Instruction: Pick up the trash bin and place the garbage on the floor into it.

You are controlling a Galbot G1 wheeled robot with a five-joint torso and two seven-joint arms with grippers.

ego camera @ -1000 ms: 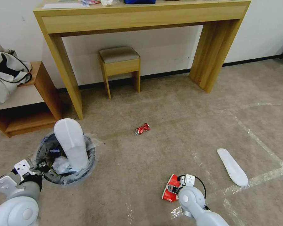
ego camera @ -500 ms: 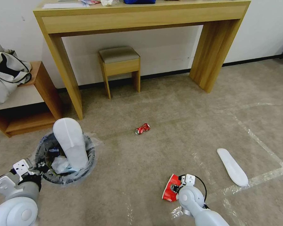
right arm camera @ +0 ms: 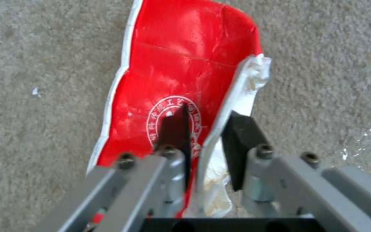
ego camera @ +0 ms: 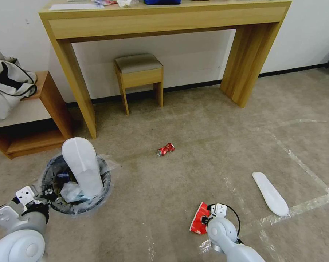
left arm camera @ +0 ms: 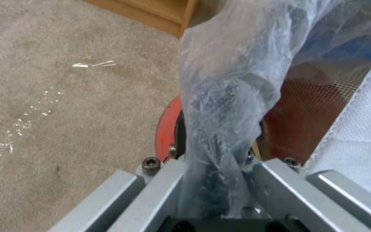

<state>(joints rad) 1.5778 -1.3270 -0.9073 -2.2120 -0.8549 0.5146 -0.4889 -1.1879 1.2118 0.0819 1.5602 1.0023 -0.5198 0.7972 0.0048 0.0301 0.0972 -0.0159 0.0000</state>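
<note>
The trash bin (ego camera: 78, 210), dark grey under a crinkled clear liner (left arm camera: 228, 80), stands on the carpet at my near left. A long white insole (ego camera: 82, 165) sticks up out of it beside crumpled scraps. My left gripper (ego camera: 44, 198) (left arm camera: 217, 161) is shut on the bin's rim and liner. At the near right, my right gripper (ego camera: 205, 218) (right arm camera: 207, 119) is closing on the wall of a flattened red-white paper cup (ego camera: 198, 222) (right arm camera: 181, 64), low over the floor. A crushed red can (ego camera: 165, 149) and a second insole (ego camera: 270, 193) lie on the carpet.
A wooden desk (ego camera: 164, 22) stands against the far wall with a small stool (ego camera: 139, 74) beneath it. A low shelf (ego camera: 29, 120) with a grey bag (ego camera: 6, 85) sits behind the bin. Worn tape lines (ego camera: 302, 163) cross the open carpet on the right.
The right gripper and the paper cup have shifted slightly toward me. The left gripper and the bin have barely moved.
</note>
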